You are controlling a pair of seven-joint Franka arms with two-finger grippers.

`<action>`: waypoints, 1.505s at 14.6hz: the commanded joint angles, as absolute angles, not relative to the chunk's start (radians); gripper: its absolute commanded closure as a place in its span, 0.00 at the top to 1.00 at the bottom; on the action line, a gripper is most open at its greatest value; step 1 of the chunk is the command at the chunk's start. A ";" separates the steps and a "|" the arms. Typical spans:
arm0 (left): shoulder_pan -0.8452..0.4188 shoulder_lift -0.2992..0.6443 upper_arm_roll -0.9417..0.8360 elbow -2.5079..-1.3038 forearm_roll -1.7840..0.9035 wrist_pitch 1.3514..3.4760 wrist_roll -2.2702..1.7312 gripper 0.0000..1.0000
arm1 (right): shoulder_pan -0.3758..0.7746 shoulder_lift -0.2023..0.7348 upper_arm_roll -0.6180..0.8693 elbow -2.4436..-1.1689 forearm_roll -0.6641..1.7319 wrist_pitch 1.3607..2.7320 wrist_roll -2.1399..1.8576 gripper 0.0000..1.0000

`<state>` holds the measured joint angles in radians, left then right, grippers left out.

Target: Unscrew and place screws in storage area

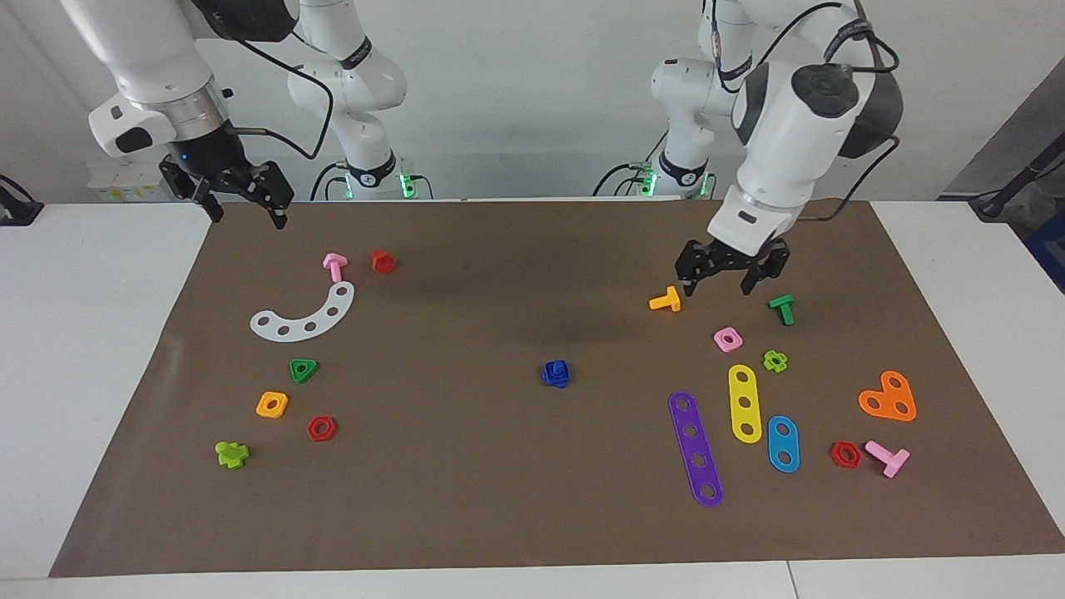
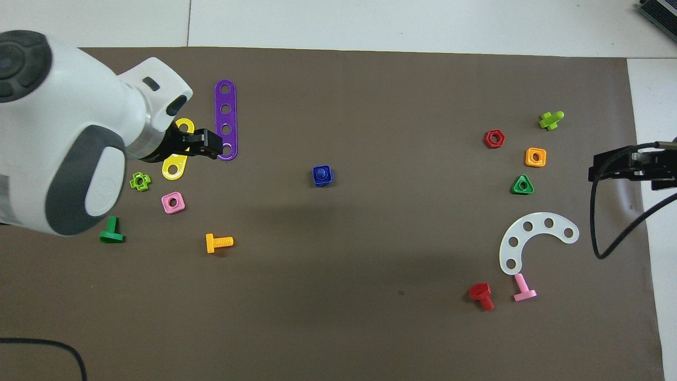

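The dark-blue bolt, screwed into its dark-blue square nut [image 1: 556, 373], stands alone in the middle of the brown mat [image 1: 499, 499]; it also shows in the overhead view [image 2: 322, 175]. My left gripper [image 1: 722, 281] is open and empty, raised over the mat by the yellow and purple strips; in the overhead view the left gripper [image 2: 198, 145] covers part of the yellow strip. My right gripper [image 1: 245, 210] is open and empty, raised over the mat's edge at the right arm's end, and shows in the overhead view [image 2: 632, 168].
Purple [image 1: 695, 449], yellow [image 1: 745, 403] and blue [image 1: 783, 443] strips, an orange plate [image 1: 889, 397] and loose nuts lie at the left arm's end. A white curved plate [image 1: 305, 315], a green triangular nut [image 1: 304, 369] and other bolts and nuts lie at the right arm's end.
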<state>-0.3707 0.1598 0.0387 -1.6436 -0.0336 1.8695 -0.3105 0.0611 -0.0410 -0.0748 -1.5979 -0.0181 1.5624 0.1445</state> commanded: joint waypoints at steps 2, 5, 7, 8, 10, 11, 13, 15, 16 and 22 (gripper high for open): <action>-0.442 0.216 0.055 -1.649 -0.063 1.973 -0.379 0.94 | 0.055 -0.064 -0.074 -1.626 -0.002 1.575 0.120 1.00; -0.512 0.305 0.058 -1.637 -0.068 2.067 -0.443 0.92 | 0.055 -0.064 -0.074 -1.626 -0.002 1.574 0.120 1.00; -0.554 0.368 0.058 -1.625 -0.066 2.121 -0.482 0.92 | 0.055 -0.064 -0.074 -1.626 -0.002 1.575 0.120 1.00; -0.581 0.412 0.060 -1.605 -0.066 2.129 -0.483 0.91 | 0.055 -0.064 -0.074 -1.626 -0.002 1.575 0.120 1.00; -0.603 0.462 0.060 -1.585 -0.060 2.193 -0.486 0.90 | 0.055 -0.064 -0.074 -1.626 -0.002 1.575 0.120 1.00; -0.604 0.471 0.060 -1.586 -0.058 2.213 -0.486 0.88 | 0.055 -0.064 -0.074 -1.626 -0.002 1.575 0.120 1.00; -0.641 0.495 0.061 -1.594 -0.057 2.232 -0.488 0.86 | 0.055 -0.063 -0.074 -1.626 -0.002 1.575 0.120 1.00; -0.647 0.497 0.060 -1.620 -0.054 2.269 -0.488 0.84 | 0.055 -0.064 -0.074 -1.626 -0.002 1.575 0.120 1.00; -0.647 0.500 0.060 -1.620 -0.052 2.275 -0.486 0.82 | 0.055 -0.063 -0.074 -1.626 -0.002 1.575 0.120 1.00; -0.663 0.502 0.060 -1.692 -0.052 2.352 -0.488 0.77 | 0.055 -0.064 -0.074 -1.626 -0.002 1.575 0.120 1.00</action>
